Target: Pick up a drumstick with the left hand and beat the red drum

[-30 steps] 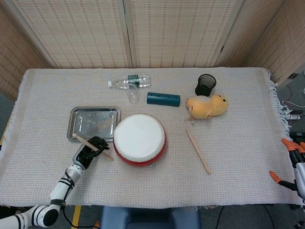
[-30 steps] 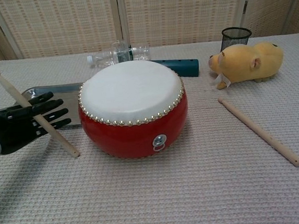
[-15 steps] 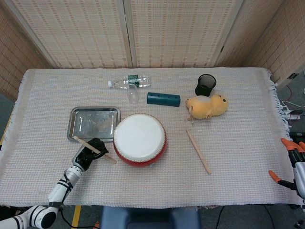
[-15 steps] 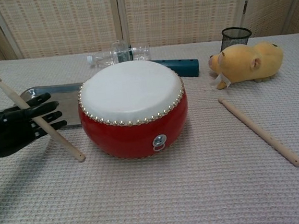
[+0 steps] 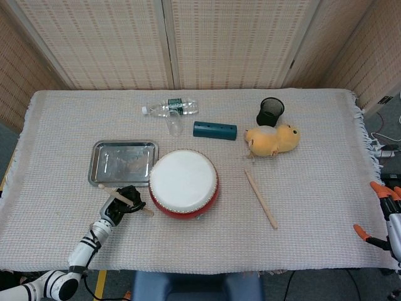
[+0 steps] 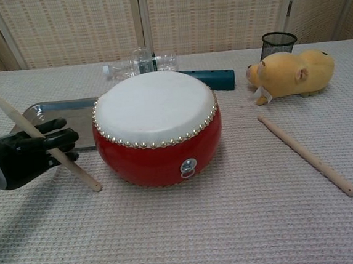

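Now the black left hand [image 6: 27, 158] has pulled back toward the near-left edge of the cloth-covered table [image 5: 326, 207] and curled its fingers tighter round the pale wooden drumstick [image 6: 41, 142], which it holds slanted, lower tip beside the round red drum with its white skin [image 6: 157, 126]. A firmer grasp suggests the beat is close. The right hand, at the table's right edge, is too little seen to judge. Behind the hand, the shallow steel tray [image 5: 123, 161] looks empty; what the black mesh cup [image 5: 270, 112] holds is hidden.
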Controlling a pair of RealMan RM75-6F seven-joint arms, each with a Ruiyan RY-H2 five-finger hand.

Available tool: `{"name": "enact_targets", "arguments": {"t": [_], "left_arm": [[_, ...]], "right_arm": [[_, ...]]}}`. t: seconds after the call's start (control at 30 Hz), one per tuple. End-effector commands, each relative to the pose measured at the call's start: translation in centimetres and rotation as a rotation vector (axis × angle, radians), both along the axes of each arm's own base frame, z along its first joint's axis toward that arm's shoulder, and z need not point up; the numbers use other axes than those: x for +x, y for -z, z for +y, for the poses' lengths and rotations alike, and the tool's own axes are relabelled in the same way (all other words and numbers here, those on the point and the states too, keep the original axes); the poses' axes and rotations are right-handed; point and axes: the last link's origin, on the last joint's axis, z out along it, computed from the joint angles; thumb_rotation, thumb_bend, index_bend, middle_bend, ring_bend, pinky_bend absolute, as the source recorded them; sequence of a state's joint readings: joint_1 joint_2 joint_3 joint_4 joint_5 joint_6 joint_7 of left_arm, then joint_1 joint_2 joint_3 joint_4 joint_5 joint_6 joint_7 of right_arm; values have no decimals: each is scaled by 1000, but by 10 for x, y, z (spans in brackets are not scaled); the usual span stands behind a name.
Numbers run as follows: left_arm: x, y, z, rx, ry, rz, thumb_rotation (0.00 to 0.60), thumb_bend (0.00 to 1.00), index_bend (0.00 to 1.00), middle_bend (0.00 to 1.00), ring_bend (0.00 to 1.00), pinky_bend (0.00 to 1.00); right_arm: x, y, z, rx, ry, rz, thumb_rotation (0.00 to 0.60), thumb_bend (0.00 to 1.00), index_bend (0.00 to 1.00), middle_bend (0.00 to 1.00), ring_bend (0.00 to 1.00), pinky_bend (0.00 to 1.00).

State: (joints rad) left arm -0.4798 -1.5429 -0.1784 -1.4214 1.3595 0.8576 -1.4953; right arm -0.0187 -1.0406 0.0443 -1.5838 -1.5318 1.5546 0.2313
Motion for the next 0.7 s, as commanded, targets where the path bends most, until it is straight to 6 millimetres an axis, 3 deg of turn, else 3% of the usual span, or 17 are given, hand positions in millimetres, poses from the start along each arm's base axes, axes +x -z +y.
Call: {"name": "enact_targets", "arguments": {"t": [0.03, 0.7], "left_arm": [[0, 4, 0, -3, 11, 28, 600, 191, 713, 757, 672, 609], [5, 26, 5, -13, 4, 133, 600, 190, 765, 784, 698, 639]], "right_arm": [[0, 0, 0, 1, 0, -1, 600, 194, 0, 101, 0, 13], [-1, -1, 0, -3, 6, -8, 600, 194, 0, 101, 0, 13]]}}
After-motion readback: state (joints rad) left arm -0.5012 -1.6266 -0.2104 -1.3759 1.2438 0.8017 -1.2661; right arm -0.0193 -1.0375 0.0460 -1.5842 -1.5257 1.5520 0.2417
